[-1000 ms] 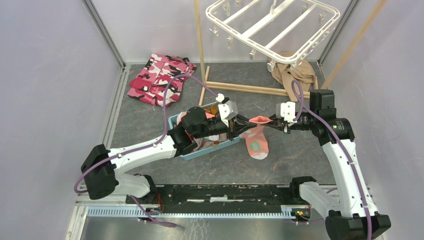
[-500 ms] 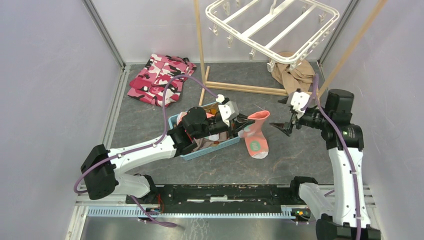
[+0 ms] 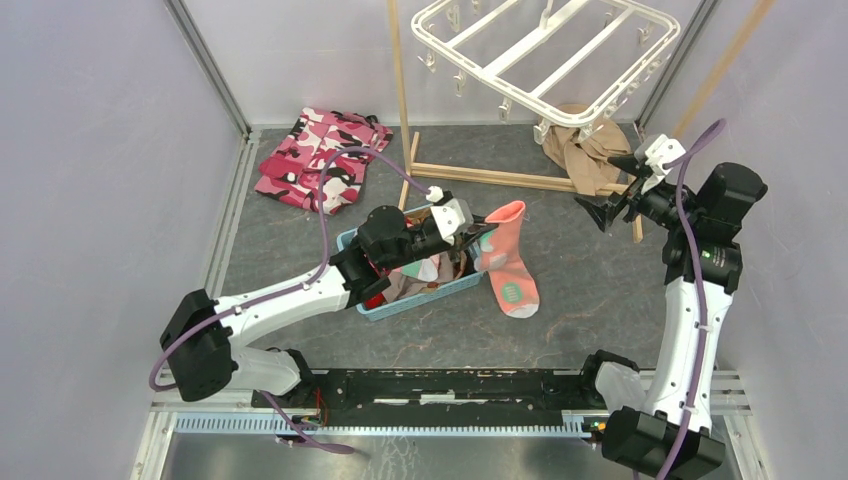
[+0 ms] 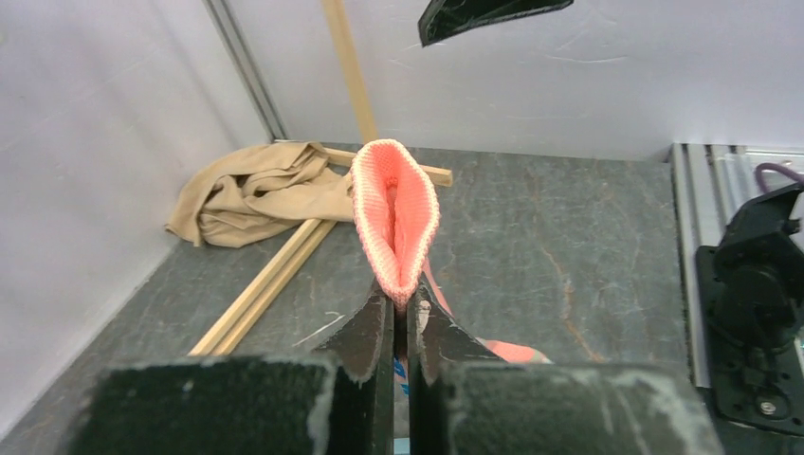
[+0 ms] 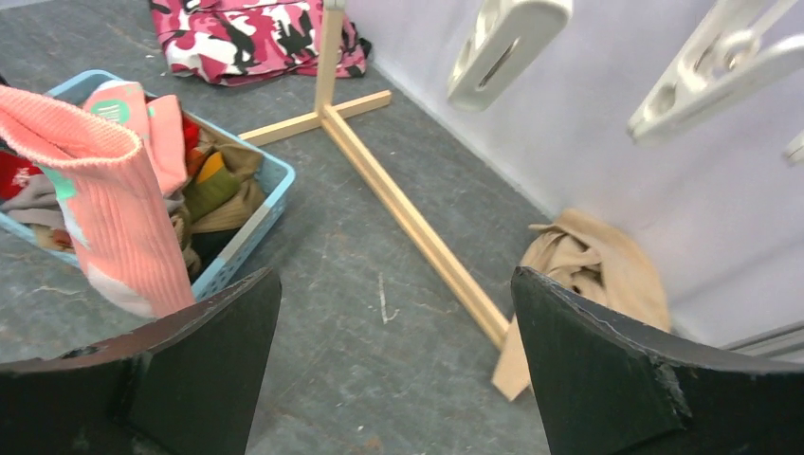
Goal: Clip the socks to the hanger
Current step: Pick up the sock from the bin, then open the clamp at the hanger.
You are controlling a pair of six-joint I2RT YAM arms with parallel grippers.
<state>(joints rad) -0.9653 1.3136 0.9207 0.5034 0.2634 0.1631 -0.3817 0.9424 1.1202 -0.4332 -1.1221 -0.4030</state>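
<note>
Several socks (image 3: 424, 272) fill blue basket (image 3: 430, 297).

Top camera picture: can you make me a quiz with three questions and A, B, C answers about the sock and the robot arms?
1. Where is the tan cloth?
A) on the floor below the white hanger
B) draped over that hanger
C) in a gripper

2. What colour is the sock in the left gripper?
A) green
B) salmon pink
C) black

3. How is the right gripper?
A) open and empty
B) shut on a sock
C) shut on the tan cloth

Answers:
1 A, it lies crumpled by the foot of the wooden stand.
2 B, its pink cuff sticks up from the shut gripper.
3 A, it is spread wide with nothing in it.
</note>
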